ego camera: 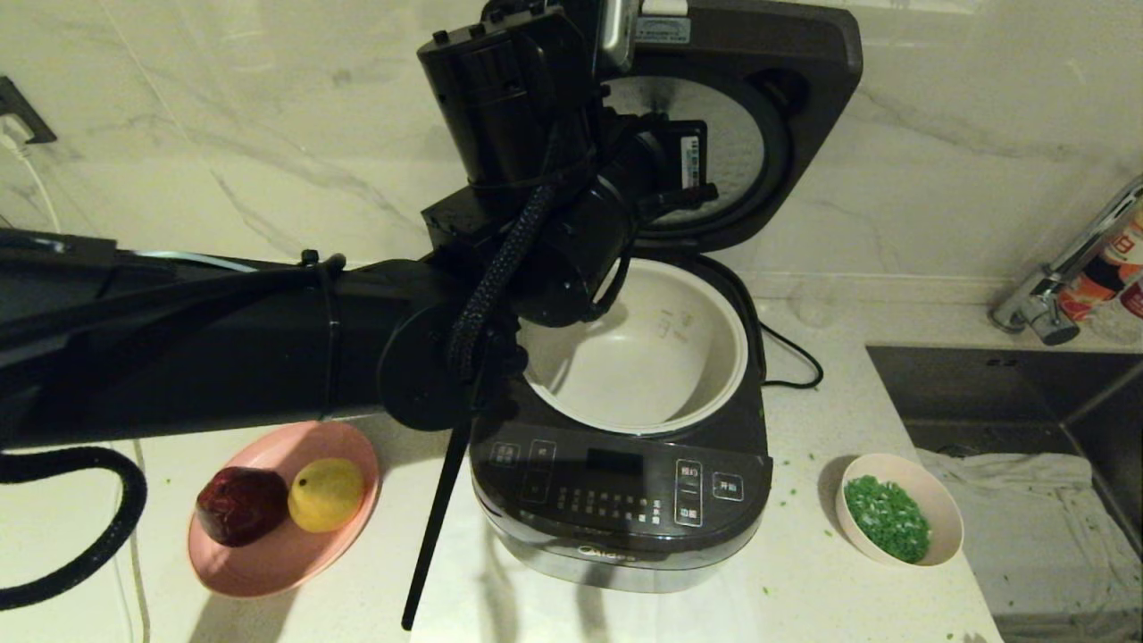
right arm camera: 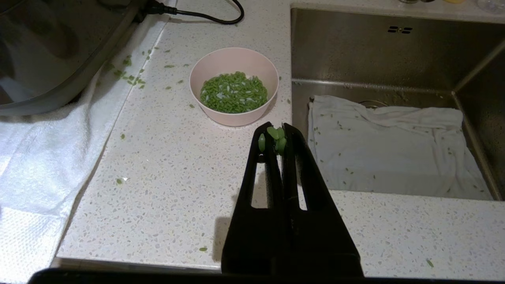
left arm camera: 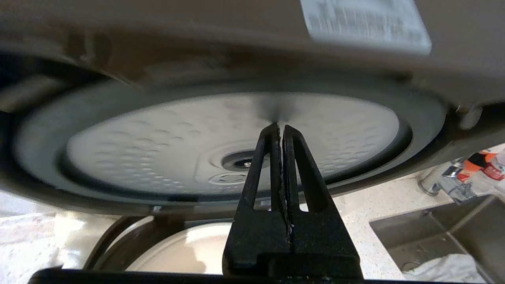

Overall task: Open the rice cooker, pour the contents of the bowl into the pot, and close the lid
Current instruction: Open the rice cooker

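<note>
1. The rice cooker [ego camera: 625, 482] stood on the counter [ego camera: 804, 580] with its lid [ego camera: 759, 116] swung up and the pot [ego camera: 643, 357] bare inside.
2. The left gripper [left arm camera: 279, 128] hung by the lid's silver underside, jaws pressed together on nothing.
3. The bowl [ego camera: 900, 509] sat right of the cooker near the sink [right arm camera: 394, 59], its green contents [right arm camera: 233, 92] unpoured.
4. The right gripper [right arm camera: 276, 136] hovered short of it, jaws together, green bits stuck at the tips.
5. I reckoned a nudge from the left arm could drop the lid early; a shallow bowl gripped by its rim might tip.
</note>
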Motion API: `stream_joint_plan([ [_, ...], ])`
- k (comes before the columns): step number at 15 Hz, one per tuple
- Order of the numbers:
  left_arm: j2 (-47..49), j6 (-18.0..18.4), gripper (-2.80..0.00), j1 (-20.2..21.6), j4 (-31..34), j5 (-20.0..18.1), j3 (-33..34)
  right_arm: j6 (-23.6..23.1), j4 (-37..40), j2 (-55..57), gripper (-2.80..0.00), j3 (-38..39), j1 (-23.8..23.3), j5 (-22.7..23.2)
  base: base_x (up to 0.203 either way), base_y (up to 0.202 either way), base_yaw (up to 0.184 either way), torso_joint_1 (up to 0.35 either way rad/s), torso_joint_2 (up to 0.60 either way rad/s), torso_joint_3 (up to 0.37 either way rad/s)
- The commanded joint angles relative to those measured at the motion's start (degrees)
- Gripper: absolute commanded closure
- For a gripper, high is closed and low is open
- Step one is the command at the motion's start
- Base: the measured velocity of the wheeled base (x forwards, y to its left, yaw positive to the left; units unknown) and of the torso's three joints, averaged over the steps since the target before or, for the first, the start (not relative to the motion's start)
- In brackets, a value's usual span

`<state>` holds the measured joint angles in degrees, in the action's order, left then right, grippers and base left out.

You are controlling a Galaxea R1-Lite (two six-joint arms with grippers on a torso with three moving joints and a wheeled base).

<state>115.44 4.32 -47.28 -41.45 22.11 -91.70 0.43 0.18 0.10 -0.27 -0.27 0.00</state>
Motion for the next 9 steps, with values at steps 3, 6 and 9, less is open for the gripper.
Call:
stream_joint_plan([
  [3,2.4,0.6,0.00,2.1,-0.2,-1.0,-3.0,0.0,0.0,0.0,0.00,0.0,0.0,0.0,0.000,0.000,0.000,0.000,0.00,0.000],
  [6,5.2,0.5,0.00,3.5,-0.3,-1.8,-7.9,0.0,0.0,0.0,0.00,0.0,0.0,0.0,0.000,0.000,0.000,0.000,0.00,0.000],
  [9,8.5,0.6,0.00,5.2,0.4,-2.5,-13.4,0.0,0.0,0.0,0.00,0.0,0.0,0.0,0.000,0.000,0.000,0.000,0.00,0.000],
])
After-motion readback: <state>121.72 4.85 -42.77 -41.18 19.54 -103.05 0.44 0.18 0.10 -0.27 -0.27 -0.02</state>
